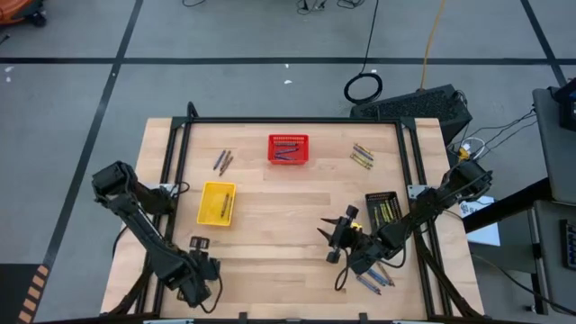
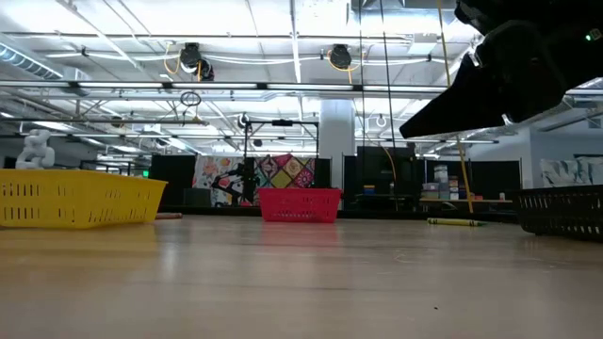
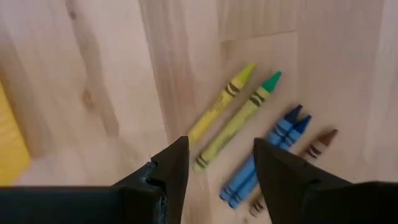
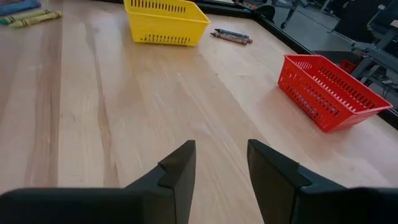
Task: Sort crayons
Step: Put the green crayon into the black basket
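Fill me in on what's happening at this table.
A two-armed robot is sorting crayons on a wooden table into mesh baskets. The left tool hangs open just above a loose group of yellow-green, blue and brown crayons, holding nothing. The right tool is open and empty over bare wood mid-table. The red mesh basket, yellow mesh basket and black mesh basket already hold some crayons. Other small piles of crayons lie on the table.

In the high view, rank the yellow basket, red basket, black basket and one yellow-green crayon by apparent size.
1. yellow basket, red basket and black basket look roughly alike; I won't rank them.
2. yellow-green crayon, far smaller.
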